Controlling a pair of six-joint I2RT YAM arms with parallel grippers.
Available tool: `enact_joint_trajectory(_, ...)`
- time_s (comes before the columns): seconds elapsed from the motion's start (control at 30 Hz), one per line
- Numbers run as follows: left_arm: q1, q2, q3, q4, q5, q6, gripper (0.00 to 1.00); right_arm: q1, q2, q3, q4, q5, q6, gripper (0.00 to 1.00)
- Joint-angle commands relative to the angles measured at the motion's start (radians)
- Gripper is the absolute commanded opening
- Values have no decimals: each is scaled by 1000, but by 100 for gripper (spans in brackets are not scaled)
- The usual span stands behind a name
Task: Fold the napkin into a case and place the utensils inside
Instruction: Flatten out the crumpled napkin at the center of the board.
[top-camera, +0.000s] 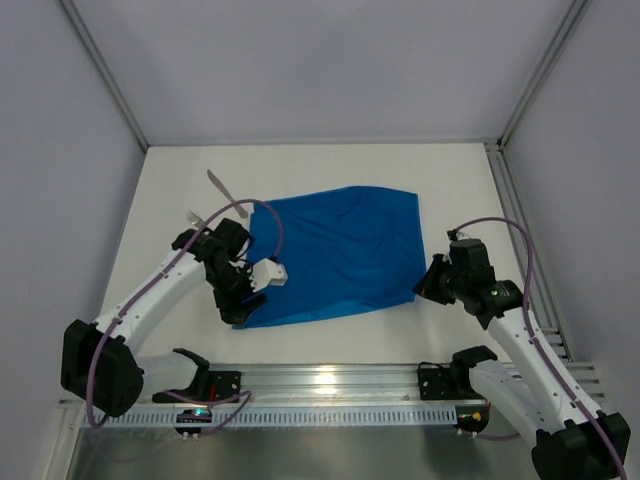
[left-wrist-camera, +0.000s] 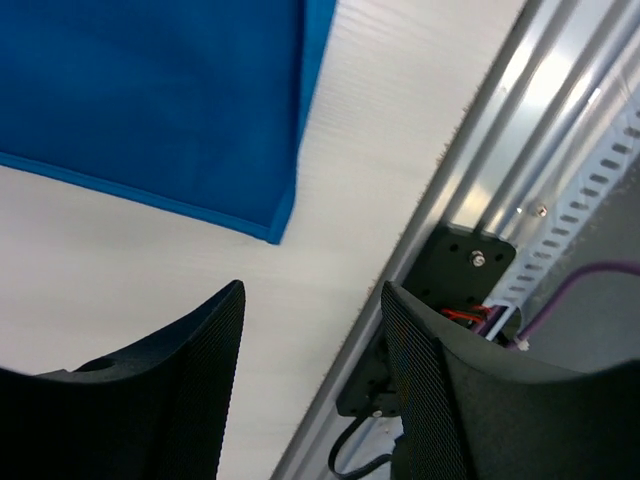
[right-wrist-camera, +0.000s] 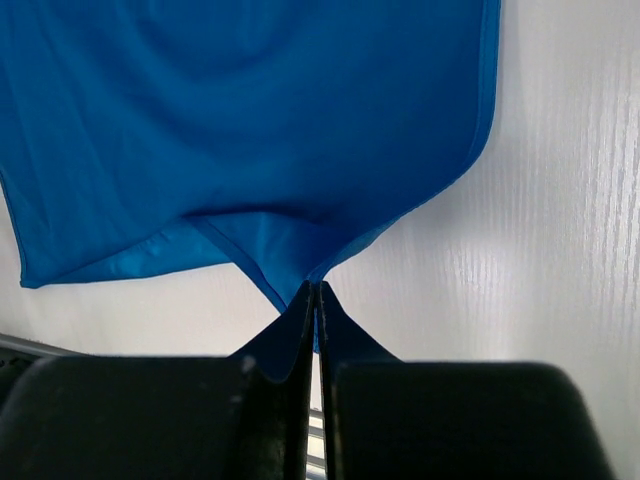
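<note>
Utensils (top-camera: 218, 186), upper left, look partly hidden; right gripper (right-wrist-camera: 315, 298) pinches napkin (right-wrist-camera: 250, 120) corner, left gripper (left-wrist-camera: 312, 325) gapes above white table (left-wrist-camera: 110, 270).

The white counter (top-camera: 330, 165) had pale grey walls (top-camera: 300, 60) around it. A shiny metal rail (top-camera: 330, 378) ran along its near edge.

From above, the left arm (top-camera: 165, 285) hides the napkin's (top-camera: 340, 250) near-left corner and part of one utensil (top-camera: 196, 217), too small to identify. At the right wrist, the napkin's tip is lost between the fingers (right-wrist-camera: 280, 348), its far side cropped.
</note>
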Motion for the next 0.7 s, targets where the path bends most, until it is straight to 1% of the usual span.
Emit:
enact_joint_trajectory(0.0, 0, 76, 36, 127, -56, -50, 59, 5, 1, 14, 61, -8, 17, 4)
enact_joint_trajectory(0.07, 0, 119, 20, 120, -56, -29, 60, 5, 4, 13, 62, -6, 15, 4)
enact_joint_trajectory(0.1, 0, 147, -12, 111, -64, 8, 63, 7, 2, 10, 66, -1, 14, 4)
enact_joint_trajectory(0.13, -1, 152, -36, 118, -97, 25, 68, 7, 1, 6, 66, 2, 11, 4)
enact_joint_trajectory(0.17, -4, 155, -64, 135, -117, 37, 70, 7, 1, 2, 67, 5, 9, 4)
enact_joint_trajectory(0.2, -8, 149, -113, 175, -132, 65, 71, 7, 1, -1, 69, 6, 8, 4)
enact_joint_trajectory(0.27, -23, 141, -150, 213, -180, 85, 77, 5, 7, -10, 78, 3, 8, 4)
enact_joint_trajectory(0.3, -43, 133, -179, 268, -195, 82, 83, 7, 10, -12, 85, 0, 6, 4)
enact_joint_trajectory(0.33, -50, 132, -191, 300, -214, 76, 87, 7, 15, -12, 89, -6, 5, 4)
enact_joint_trajectory(0.4, -72, 127, -221, 371, -238, 57, 90, 7, 25, -12, 95, -9, 5, 4)
enact_joint_trajectory(0.47, -78, 124, -260, 440, -255, 47, 89, 5, 28, -10, 96, -9, 5, 4)
enact_joint_trajectory(0.57, -83, 127, -320, 526, -312, 46, 83, 5, 28, -9, 99, -9, 3, 4)
enact_joint_trajectory(0.6, -83, 135, -340, 566, -321, 45, 77, 7, 30, -9, 98, -9, 3, 4)
enact_joint_trajectory(0.67, -83, 141, -351, 591, -326, 37, 67, 5, 36, -4, 96, -4, -1, 4)
